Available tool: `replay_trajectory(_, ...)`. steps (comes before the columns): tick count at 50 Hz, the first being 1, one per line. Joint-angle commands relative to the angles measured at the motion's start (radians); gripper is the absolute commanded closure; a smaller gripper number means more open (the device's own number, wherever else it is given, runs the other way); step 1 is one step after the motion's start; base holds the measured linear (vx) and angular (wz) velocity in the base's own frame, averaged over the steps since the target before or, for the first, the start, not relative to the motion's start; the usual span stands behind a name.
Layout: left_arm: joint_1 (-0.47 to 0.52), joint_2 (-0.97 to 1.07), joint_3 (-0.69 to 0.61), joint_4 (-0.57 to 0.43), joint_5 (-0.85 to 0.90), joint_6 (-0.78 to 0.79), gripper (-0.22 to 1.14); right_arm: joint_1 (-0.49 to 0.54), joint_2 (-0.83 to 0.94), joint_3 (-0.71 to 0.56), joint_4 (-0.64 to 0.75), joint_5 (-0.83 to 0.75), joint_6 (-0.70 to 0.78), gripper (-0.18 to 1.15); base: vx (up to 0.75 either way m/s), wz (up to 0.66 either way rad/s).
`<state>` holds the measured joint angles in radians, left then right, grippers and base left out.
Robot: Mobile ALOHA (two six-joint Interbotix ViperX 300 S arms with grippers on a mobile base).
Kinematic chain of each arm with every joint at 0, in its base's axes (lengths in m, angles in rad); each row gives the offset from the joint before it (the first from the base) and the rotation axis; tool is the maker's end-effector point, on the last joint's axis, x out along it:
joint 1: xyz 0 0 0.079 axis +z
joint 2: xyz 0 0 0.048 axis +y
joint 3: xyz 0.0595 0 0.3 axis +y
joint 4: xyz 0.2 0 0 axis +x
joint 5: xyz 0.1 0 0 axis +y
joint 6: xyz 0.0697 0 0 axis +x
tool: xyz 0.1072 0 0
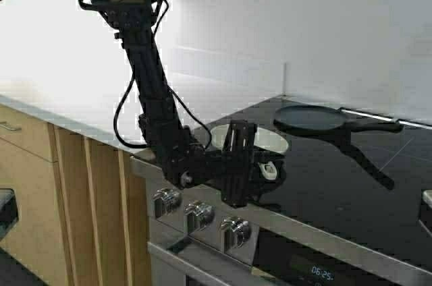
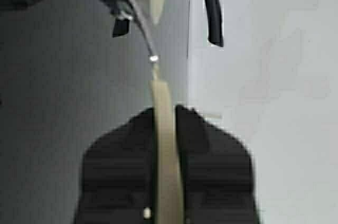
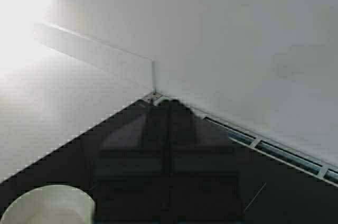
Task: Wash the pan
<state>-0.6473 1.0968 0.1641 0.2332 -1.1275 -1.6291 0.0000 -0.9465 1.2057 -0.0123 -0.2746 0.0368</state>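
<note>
Stove knobs front the cooktop where my left gripper clamps the pan's stubby handle.
Handle points toward me, bowl lying beyond on the glass; my right gripper, pressed closed and empty, hovers farther off.

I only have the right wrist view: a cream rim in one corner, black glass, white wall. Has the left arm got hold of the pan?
Observer: Yes. The left gripper has its jaws shut on the handle of the small round cream frying pan.
Operator: Anything else on the stove near it?
Observer: A flat black griddle pan with a long handle sits farther back on the black glass cooktop.
</note>
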Motion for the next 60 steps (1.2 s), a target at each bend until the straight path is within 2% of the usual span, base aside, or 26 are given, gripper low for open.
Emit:
replay_trajectory(1, 0.005, -0.055, 0.005, -0.003, -0.029, 0.003, 0.90, 0.002, 0.006, -0.014, -0.002, -0.003, 0.000, 0.91, 0.00, 0.00)
replay_trajectory(9, 0.003, -0.118, 0.060, -0.005, -0.063, 0.008, 0.89, 0.000, 0.005, -0.014, -0.002, -0.003, 0.002, 0.91, 0.00, 0.00)
replay_trajectory(18, 0.005, -0.242, 0.202, -0.009, -0.104, 0.031, 0.89, 0.002, 0.012, -0.015, -0.002, -0.005, 0.003, 0.91, 0.01, 0.08)
replay_trajectory(30, 0.005, -0.357, 0.325, -0.009, -0.110, 0.081, 0.89, 0.002, 0.035, -0.029, -0.002, -0.005, 0.005, 0.91, 0.03, 0.18)
replay_trajectory(60, 0.005, -0.492, 0.515, -0.012, -0.140, 0.138, 0.89, 0.000, 0.028, -0.023, -0.002, -0.005, 0.037, 0.91, 0.07, 0.40)
